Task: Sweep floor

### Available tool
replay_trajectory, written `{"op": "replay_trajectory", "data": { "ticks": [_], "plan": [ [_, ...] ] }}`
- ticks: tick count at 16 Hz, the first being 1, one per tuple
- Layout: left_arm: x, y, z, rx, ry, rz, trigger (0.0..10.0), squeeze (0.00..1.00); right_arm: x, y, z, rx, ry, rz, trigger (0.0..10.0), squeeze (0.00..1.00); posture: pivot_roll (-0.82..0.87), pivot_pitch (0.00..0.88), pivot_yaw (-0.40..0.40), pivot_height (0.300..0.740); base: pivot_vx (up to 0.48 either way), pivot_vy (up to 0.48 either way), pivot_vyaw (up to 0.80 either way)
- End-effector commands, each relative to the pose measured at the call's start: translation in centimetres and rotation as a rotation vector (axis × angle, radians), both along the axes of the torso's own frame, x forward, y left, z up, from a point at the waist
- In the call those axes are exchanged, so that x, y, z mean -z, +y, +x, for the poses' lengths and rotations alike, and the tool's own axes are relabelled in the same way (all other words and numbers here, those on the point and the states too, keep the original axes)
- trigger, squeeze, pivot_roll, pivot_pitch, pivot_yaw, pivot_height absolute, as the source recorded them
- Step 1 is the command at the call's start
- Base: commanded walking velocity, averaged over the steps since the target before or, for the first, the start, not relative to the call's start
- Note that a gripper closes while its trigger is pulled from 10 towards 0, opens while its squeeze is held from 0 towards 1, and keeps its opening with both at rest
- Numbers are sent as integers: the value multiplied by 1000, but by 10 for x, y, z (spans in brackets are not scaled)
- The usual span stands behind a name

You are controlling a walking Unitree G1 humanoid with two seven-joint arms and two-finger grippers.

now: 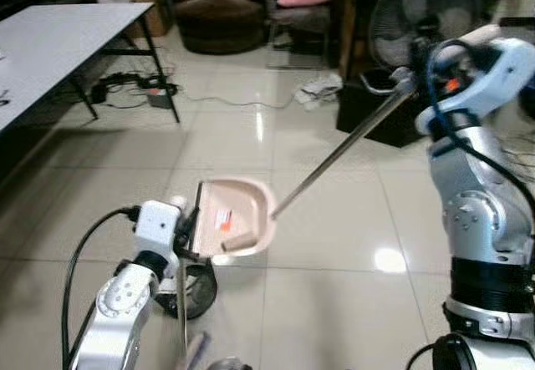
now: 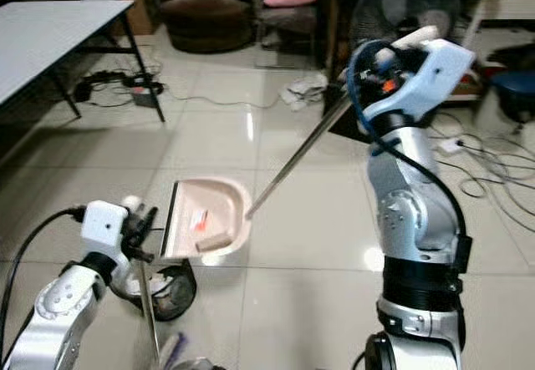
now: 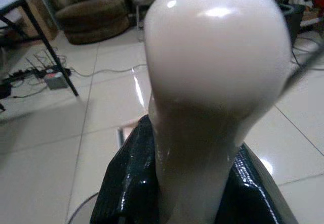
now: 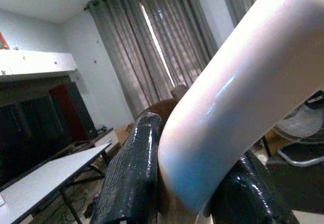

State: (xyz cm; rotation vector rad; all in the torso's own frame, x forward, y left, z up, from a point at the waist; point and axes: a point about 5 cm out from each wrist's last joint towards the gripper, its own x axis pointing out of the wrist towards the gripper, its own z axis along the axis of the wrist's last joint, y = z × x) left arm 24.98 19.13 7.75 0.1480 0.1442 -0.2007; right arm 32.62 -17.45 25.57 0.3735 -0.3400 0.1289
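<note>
A pale pink dustpan (image 1: 242,203) hovers low over the tiled floor, holding a cork-like cylinder (image 1: 238,240) and bearing a small red-and-white sticker (image 1: 222,218). Its long metal pole (image 1: 343,149) slants up to my right gripper (image 1: 418,57), which is shut on the pole's cream grip (image 4: 228,97). My left gripper (image 1: 185,220) is beside the dustpan's near edge, shut on the cream knob (image 3: 212,62) that tops the broom. The broom's thin pole (image 1: 182,303) drops straight down to bristles (image 1: 196,349) at the bottom of the view.
A white table (image 1: 58,44) stands at the left, with cables and a power strip (image 1: 155,94) beneath it. A brown armchair (image 1: 221,11), a fan (image 1: 418,11) and a black bin (image 1: 376,107) line the back. A dark round object (image 1: 196,291) lies by my left arm.
</note>
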Motion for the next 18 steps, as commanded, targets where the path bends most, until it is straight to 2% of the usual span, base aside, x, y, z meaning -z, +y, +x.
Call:
{"op": "replay_trajectory", "data": {
  "ticks": [1,5,14,18],
  "plan": [
    [-18,2,9,-27,-84,18,10000,0,-12,5,0,-14,-39,6,10000,0,-34,0,87,740,319,0,0],
    [-21,2,15,-51,-102,16,10000,0,-6,17,4,-47,-5,-25,10000,0,-35,0,81,740,317,0,141],
    [-21,0,16,-56,-105,22,10000,0,-2,19,6,-59,13,-10,10000,0,-30,0,76,740,318,0,800],
    [-19,-1,15,-53,-97,27,10000,0,0,18,6,-62,17,2,10000,0,-30,0,77,740,315,0,0]
  ]
}}
